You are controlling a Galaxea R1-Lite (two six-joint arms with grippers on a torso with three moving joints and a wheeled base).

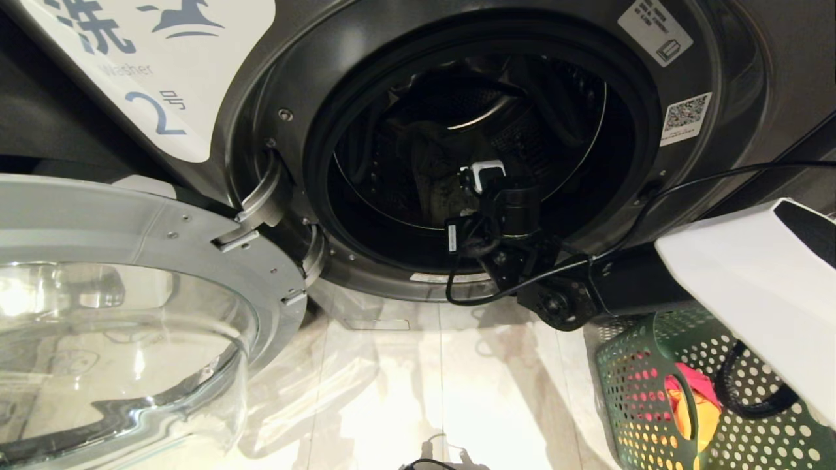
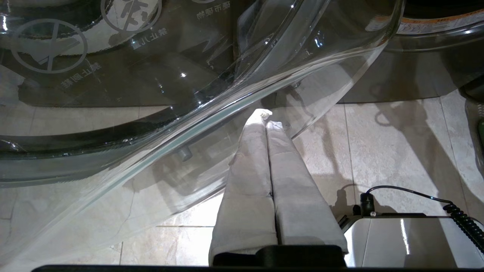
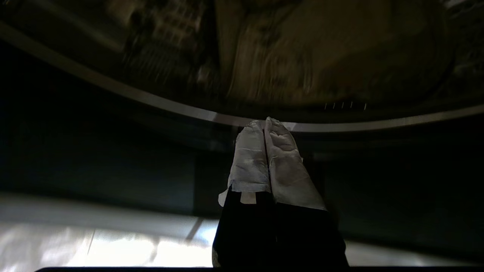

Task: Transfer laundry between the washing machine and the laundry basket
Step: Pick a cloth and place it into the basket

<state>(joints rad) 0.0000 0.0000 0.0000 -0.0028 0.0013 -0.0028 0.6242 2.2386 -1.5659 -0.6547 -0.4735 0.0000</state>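
The right gripper (image 3: 264, 124), jaws clenched on nothing, reaches into the open mouth of the dark grey front-loading washing machine (image 1: 405, 59) labelled 2. The left gripper (image 2: 266, 117), jaws also clenched, points nearly level toward the swung-open glass door (image 1: 124, 313). Red and yellow-orange cloth laundry (image 1: 695, 398) lies in the green perforated plastic basket (image 1: 640, 398) on the floor, right of the machine.

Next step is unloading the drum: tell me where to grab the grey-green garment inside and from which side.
Grip a raised fold of the grey-green garment, heaped low at the drum's back. Come straight in through the open door; the right gripper, shut, already points that way.
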